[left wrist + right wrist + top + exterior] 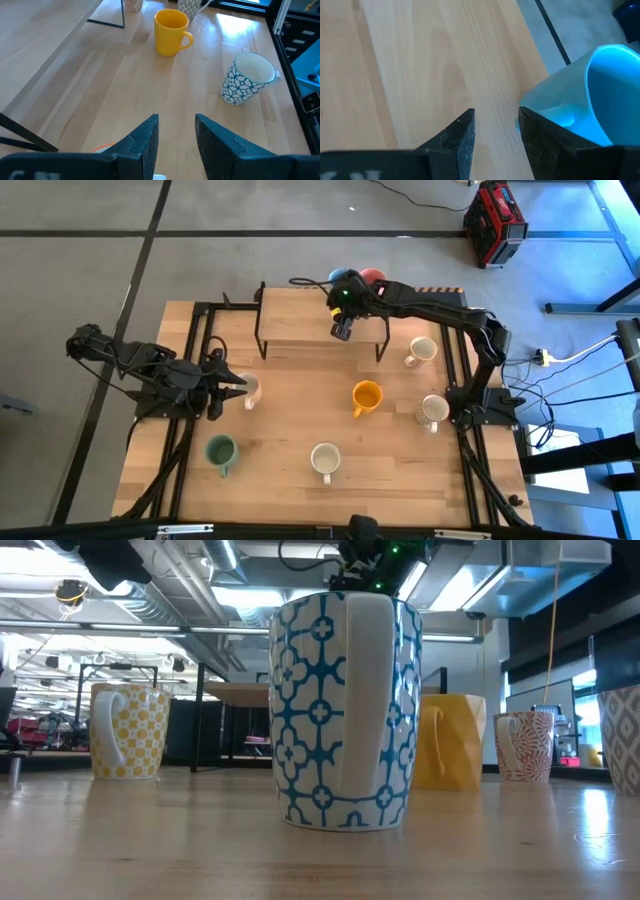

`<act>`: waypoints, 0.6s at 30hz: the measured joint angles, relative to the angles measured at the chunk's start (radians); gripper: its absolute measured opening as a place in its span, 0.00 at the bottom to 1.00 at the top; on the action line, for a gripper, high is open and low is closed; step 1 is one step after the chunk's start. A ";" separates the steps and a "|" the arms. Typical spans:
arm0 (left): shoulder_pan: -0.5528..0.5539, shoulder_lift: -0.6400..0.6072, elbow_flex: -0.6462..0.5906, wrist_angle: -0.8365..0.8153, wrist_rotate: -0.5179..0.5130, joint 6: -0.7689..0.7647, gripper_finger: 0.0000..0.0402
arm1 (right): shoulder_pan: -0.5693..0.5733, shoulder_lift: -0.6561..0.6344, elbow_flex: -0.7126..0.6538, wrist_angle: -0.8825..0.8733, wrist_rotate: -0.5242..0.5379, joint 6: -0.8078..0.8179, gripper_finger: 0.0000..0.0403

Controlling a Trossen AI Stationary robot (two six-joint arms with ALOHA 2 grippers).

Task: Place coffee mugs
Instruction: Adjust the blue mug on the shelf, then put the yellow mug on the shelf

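My right gripper (343, 330) hangs open over the raised wooden shelf (300, 315), pointing down. The blue mug (585, 95) stands just outside one finger, not in the gap, at the shelf's far edge (340, 277) beside the pink mug (373, 277). My left gripper (175, 130) is open near the table's left side, with a cream mug (248, 388) close by its fingertips (222, 388). The orange mug (366, 396), the green mug (220, 450) and cream mugs (325, 458) (422, 350) (433, 410) stand upright on the table.
The shelf stands on thin black legs (260, 330) at the table's far middle. Black rails (190, 430) run along both table sides. In the low view the blue-patterned cream mug (345, 710) fills the middle. Bare wood lies between the orange mug and the left gripper.
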 joint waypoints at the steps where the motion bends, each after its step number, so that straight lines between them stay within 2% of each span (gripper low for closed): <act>1: 0.000 0.000 0.000 0.000 0.000 0.000 0.31 | 0.001 0.000 0.000 0.000 -0.001 0.000 0.36; 7: 0.000 0.000 0.000 0.000 0.000 0.000 0.31 | 0.018 -0.004 0.002 -0.003 -0.036 0.003 0.36; 12: 0.000 0.000 0.000 0.000 0.001 0.000 0.31 | 0.093 -0.021 0.091 -0.091 -0.057 0.048 0.36; 15: 0.000 0.000 0.000 0.000 0.001 0.000 0.31 | 0.155 -0.049 0.133 -0.173 -0.074 0.148 0.36; 18: 0.000 0.000 0.000 0.000 -0.001 0.000 0.31 | 0.227 -0.091 0.137 -0.221 -0.072 0.314 0.36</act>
